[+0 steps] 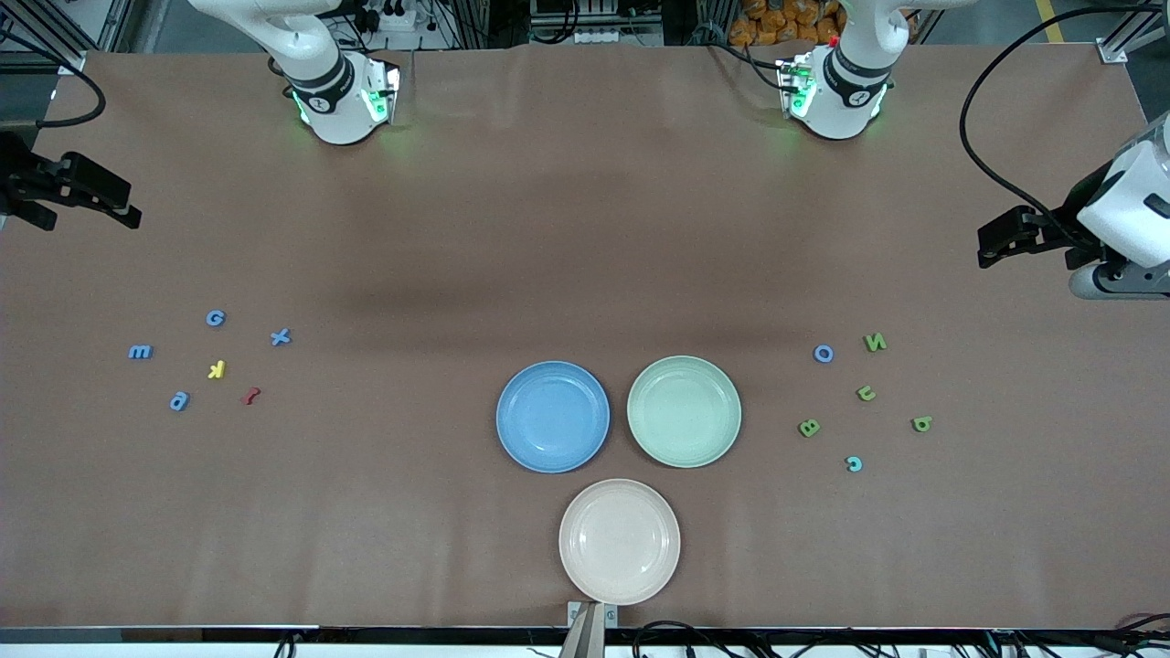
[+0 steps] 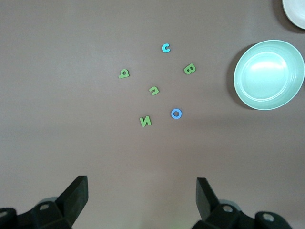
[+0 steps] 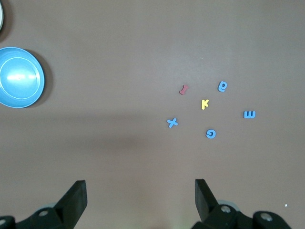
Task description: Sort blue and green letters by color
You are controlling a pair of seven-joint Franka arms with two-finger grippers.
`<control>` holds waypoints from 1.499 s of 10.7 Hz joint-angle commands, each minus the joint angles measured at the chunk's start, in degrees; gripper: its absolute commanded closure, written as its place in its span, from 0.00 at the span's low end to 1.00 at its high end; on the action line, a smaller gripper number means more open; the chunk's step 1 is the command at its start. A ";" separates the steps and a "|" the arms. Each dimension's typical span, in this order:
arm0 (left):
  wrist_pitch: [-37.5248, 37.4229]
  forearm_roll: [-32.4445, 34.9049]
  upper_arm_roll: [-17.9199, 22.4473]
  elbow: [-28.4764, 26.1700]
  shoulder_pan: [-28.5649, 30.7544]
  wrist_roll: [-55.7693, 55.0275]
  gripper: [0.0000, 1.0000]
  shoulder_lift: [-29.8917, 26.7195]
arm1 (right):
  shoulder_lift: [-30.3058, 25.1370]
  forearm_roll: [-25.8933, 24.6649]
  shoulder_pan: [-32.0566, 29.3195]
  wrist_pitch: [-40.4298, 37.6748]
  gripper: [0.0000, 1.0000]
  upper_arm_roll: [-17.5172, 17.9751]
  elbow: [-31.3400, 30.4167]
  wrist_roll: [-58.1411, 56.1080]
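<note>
Toward the right arm's end of the table lie several blue letters: a G (image 1: 215, 318), an x (image 1: 281, 337), an m (image 1: 140, 352) and a p shape (image 1: 179, 400). Several green letters lie toward the left arm's end: N (image 1: 875, 343), u (image 1: 866, 393), B (image 1: 809, 427) and a q shape (image 1: 921, 423). Among them are a blue O (image 1: 824, 354) and a light blue c (image 1: 854, 463). My right gripper (image 1: 128, 206) (image 3: 140, 187) hangs open and empty at its end of the table. My left gripper (image 1: 985, 247) (image 2: 142, 183) is open and empty at the other end.
A blue plate (image 1: 552, 416) and a green plate (image 1: 684, 411) sit side by side mid-table, both empty. An empty beige plate (image 1: 619, 541) lies nearer the front camera. A yellow k (image 1: 217, 369) and a dark red letter (image 1: 249, 396) lie among the blue letters.
</note>
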 commanded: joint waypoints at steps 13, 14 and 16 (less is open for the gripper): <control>4.29 -0.71 -0.12 -0.46 0.44 0.94 0.00 5.83 | 0.64 -1.38 1.86 6.20 0.00 0.09 -1.23 -0.07; 6.13 -0.70 -0.12 -1.33 0.61 0.94 0.00 6.89 | 0.47 -2.60 2.92 7.17 0.00 0.09 -2.27 0.36; 13.84 -0.70 -0.03 -8.77 1.75 0.94 0.00 6.91 | 0.29 -3.49 3.02 7.53 0.00 0.09 -2.72 0.11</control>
